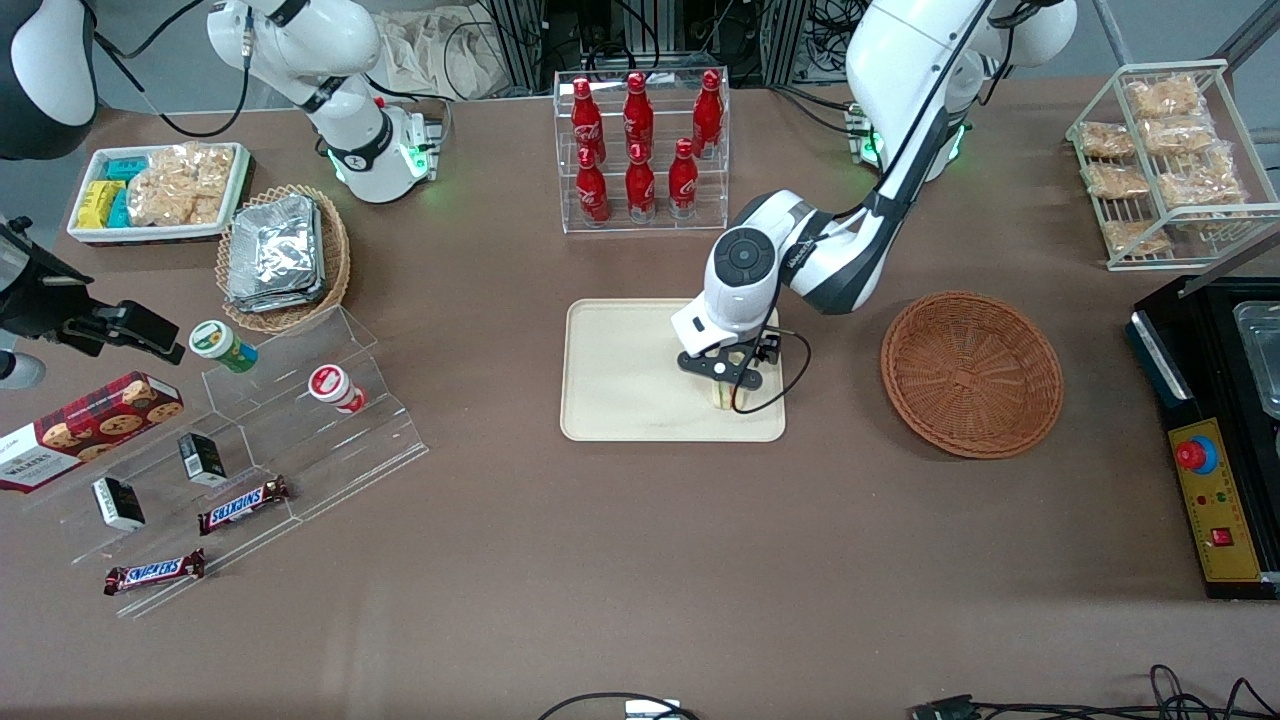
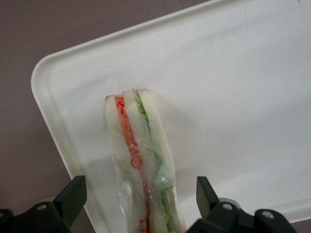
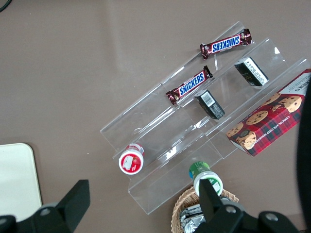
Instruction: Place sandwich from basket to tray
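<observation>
Sandwich (image 2: 141, 160) lies on tray (image 1: 620, 370); gripper (image 2: 141, 206) above, fingers spread; brown tabletop (image 1: 640, 560).

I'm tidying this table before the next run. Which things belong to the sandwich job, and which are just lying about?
Job:
sandwich, on the tray
tray
basket, now without it
gripper, open, straddling the sandwich

Lying about:
cola bottles
foil packs
Snickers bars
cookie box
</observation>
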